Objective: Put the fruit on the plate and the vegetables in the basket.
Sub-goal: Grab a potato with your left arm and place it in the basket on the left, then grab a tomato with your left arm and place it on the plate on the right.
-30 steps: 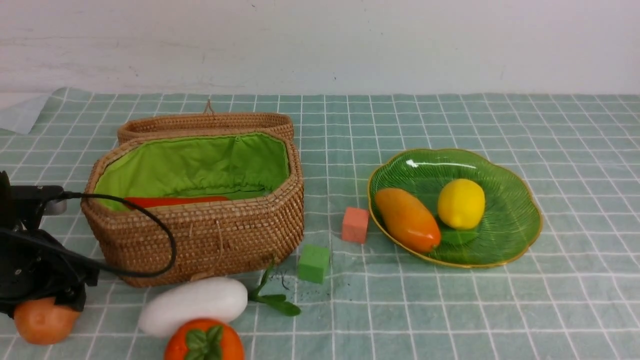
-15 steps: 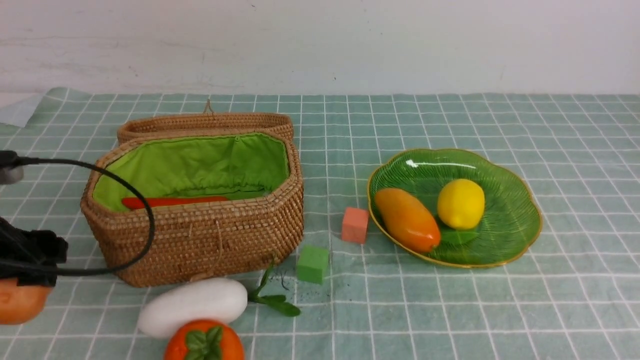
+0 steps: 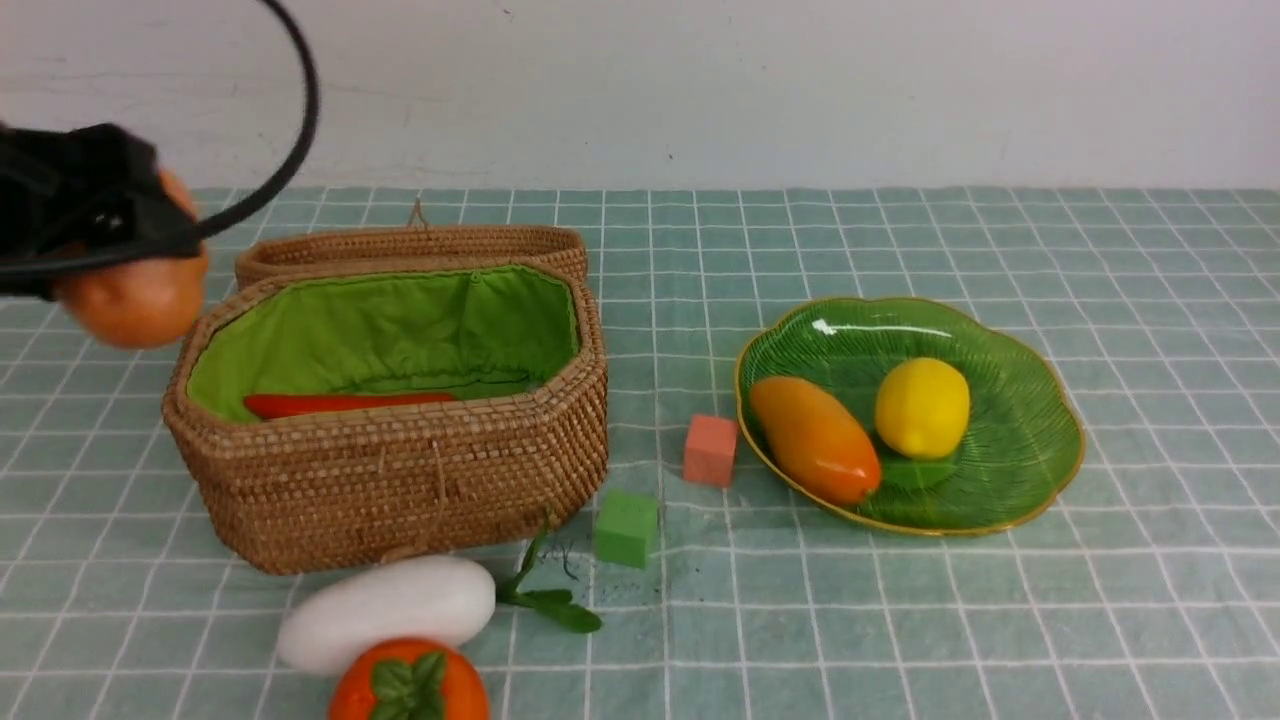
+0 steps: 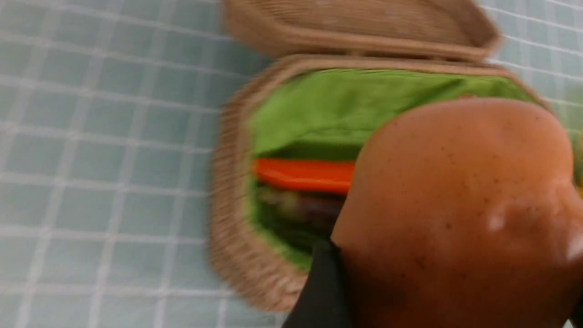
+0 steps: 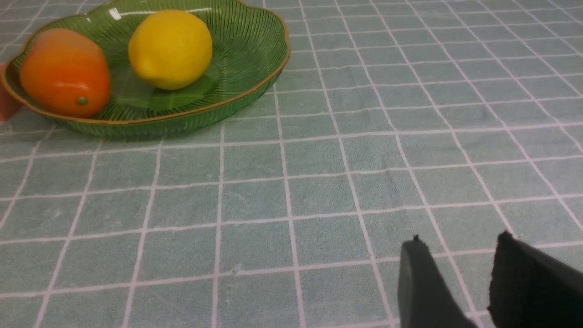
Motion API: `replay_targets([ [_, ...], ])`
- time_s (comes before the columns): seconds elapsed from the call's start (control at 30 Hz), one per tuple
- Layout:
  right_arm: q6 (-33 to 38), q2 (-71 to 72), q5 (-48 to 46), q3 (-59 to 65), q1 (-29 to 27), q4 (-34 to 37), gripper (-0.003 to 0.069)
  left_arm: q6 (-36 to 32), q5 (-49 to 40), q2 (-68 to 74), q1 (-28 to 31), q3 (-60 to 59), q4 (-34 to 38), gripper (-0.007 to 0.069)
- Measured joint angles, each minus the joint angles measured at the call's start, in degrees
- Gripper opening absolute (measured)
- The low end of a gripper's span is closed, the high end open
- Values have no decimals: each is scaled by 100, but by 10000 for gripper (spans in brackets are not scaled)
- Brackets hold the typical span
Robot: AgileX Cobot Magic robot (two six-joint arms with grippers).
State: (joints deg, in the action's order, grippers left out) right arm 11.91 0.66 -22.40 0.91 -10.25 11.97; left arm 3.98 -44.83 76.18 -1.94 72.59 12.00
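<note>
Checked cloth (image 3: 1000,620) bears one basket (image 3: 400,490), one plate (image 3: 1030,400) holding one lemon (image 3: 922,408), one mango (image 3: 815,438).

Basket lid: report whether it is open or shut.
Open. The wicker lid lies flipped back behind the basket, leaving the green lining and the red pepper inside exposed.

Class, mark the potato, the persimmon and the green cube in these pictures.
potato (image 3: 135,305), front view, on its bare lower side.
persimmon (image 3: 408,685), front view, on its green leafy cap.
green cube (image 3: 627,530), front view, on its front face.
</note>
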Motion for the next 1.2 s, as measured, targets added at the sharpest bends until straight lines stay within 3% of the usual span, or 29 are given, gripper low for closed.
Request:
replay_targets([
  [0.13, 0, 0, 0, 0, 0, 0, 240, -175, 62, 714, -460, 368, -114, 601],
  [0.33, 0, 0, 0, 0, 0, 0, 240, 17, 62, 1661, -940, 777, -943, 601],
  [0.57, 0, 0, 0, 0, 0, 0, 240, 420, 124, 1737, -989, 804, -1200, 671],
  [0.83, 0, 0, 0, 0, 0, 0, 240, 482, -13, 1737, -989, 815, -1345, 673],
  [0.97, 0, 0, 0, 0, 0, 0, 240, 441, -181, 1661, -989, 821, -1324, 658],
  [1.2, 0, 0, 0, 0, 0, 0, 240, 65, -1290, 968, -989, 821, -1200, 577],
])
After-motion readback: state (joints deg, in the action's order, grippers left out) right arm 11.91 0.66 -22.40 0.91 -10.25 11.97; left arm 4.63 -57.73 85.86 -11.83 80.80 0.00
